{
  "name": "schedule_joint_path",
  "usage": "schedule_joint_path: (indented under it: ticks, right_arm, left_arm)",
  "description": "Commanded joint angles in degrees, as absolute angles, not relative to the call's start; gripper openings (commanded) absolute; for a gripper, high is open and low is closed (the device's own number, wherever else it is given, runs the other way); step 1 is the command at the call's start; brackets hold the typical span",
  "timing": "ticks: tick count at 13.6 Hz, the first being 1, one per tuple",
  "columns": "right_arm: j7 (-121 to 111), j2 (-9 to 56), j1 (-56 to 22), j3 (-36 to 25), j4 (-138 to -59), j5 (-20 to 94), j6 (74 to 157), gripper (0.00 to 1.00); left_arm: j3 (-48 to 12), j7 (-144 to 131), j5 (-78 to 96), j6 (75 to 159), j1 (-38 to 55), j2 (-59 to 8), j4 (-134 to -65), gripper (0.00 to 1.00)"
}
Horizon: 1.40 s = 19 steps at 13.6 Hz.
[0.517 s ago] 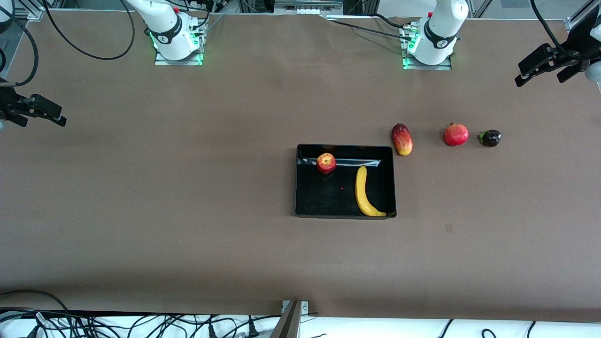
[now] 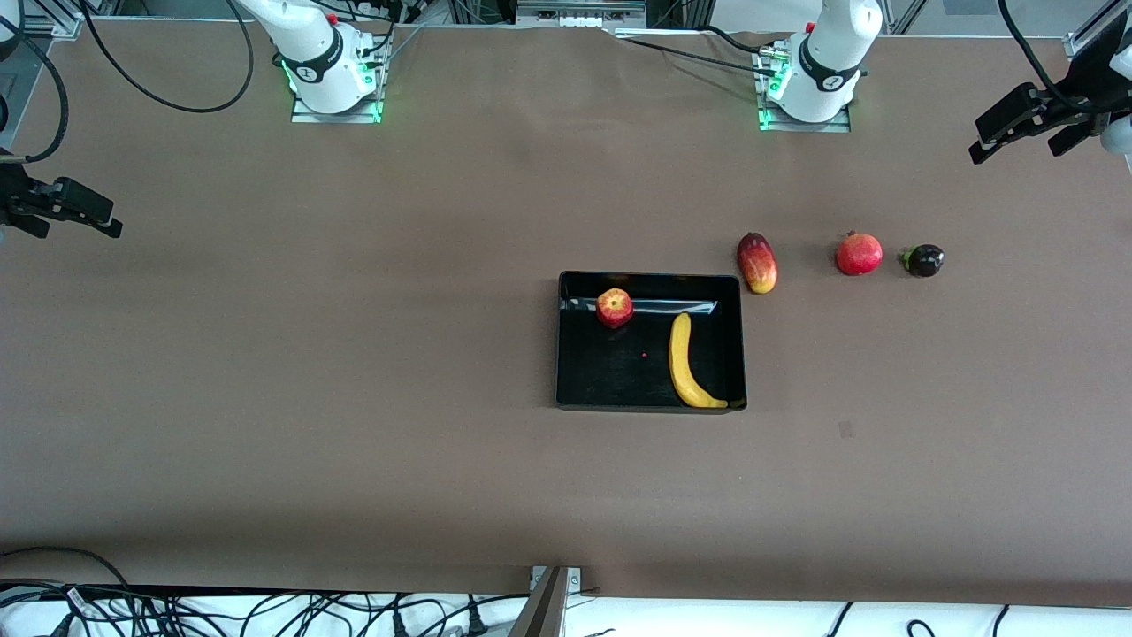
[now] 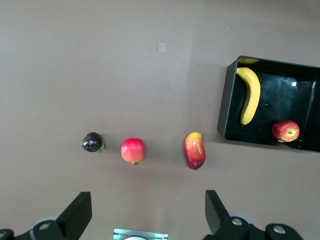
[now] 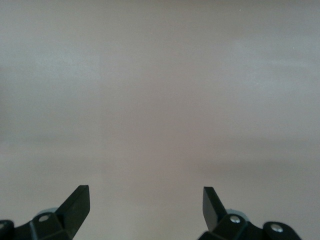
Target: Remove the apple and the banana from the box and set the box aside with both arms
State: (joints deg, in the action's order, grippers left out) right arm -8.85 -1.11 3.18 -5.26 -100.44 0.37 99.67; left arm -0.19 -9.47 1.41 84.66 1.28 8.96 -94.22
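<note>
We note the shallow rectangular glossy black box (image 2: 652, 341) sitting flat on the brown table (image 2: 354, 354), roughly mid-table and somewhat toward the left arm's end. Inside it, the small round red-and-yellow apple (image 2: 614, 307) rests near the wall farthest from the front camera. The long curved yellow banana (image 2: 685, 363) lies along the wall toward the left arm's end, its tip in the corner nearest the camera. Apple and banana are apart, not touching.

Just outside the box, at its corner toward the left arm's base, we see an oblong red-yellow mango (image 2: 757, 262) on the table, close to the rim. Farther toward the left arm's end sit a round red pomegranate (image 2: 859, 253) and then a small dark purple round fruit with a green stem (image 2: 924, 260), the three roughly in a row.

The left gripper (image 2: 1026, 128) hangs in the air at the left arm's end of the table, well apart from the box; its fingers (image 3: 80, 212) stand wide apart with nothing between them. In its wrist view we see the row of three fruits and the box with apple and banana.

The right gripper (image 2: 75, 212) hangs at the right arm's end of the table, well apart from the box. Its fingers (image 4: 77, 202) are spread and empty, over bare tabletop.
</note>
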Motion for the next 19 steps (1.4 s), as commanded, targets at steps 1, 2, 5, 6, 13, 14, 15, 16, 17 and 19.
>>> schedule_joint_path:
  ticks: [1,2,5,6,13,14,15,16,17,19]
  right_arm:
    - [-9.8,-1.0,3.8,-5.2,-100.1,1.4,99.3,1.0]
    - [-9.8,-1.0,3.8,-5.2,-100.1,1.4,99.2,1.0]
    - [-9.8,-1.0,3.8,-5.2,-100.1,1.4,99.2,1.0]
    - [-9.8,-1.0,3.8,-5.2,-100.1,1.4,99.2,1.0]
    - [-9.8,-1.0,3.8,-5.2,-100.1,1.4,99.2,1.0]
    - [-9.8,-1.0,3.8,-5.2,-100.1,1.4,99.2,1.0]
    - [-9.8,-1.0,3.8,-5.2,-100.1,1.4,99.2,1.0]
    - [-9.8,-1.0,3.8,-5.2,-100.1,1.4,99.2,1.0]
    - [-9.8,-1.0,3.8,-5.2,-100.1,1.4,99.2,1.0]
    - [-9.8,-1.0,3.8,-5.2,-100.1,1.4,99.2,1.0]
  left_arm:
    - [0.2,-8.4,2.6,84.6,2.0,9.2,-94.7,1.0]
    - [0.2,-8.7,2.6,84.6,2.1,9.1,-94.7,1.0]
    - [0.1,-10.3,4.4,85.9,2.2,8.0,-94.5,1.0]
    - [-0.3,-12.0,5.7,88.4,2.3,7.5,-94.7,1.0]
    - [-3.2,-30.0,6.2,101.2,8.8,-4.5,-95.0,1.0]
    - [-3.3,-32.4,6.1,103.1,10.4,-6.7,-95.0,1.0]
    - [-3.8,-36.2,5.5,104.7,11.2,-9.1,-94.9,1.0]
    - [-4.5,-38.1,5.7,106.6,11.3,-10.7,-95.0,1.0]
    - [-4.9,-38.9,5.9,108.5,11.5,-12.6,-95.0,1.0]
    - [-5.0,-42.3,4.6,111.6,14.9,-16.5,-94.9,1.0]
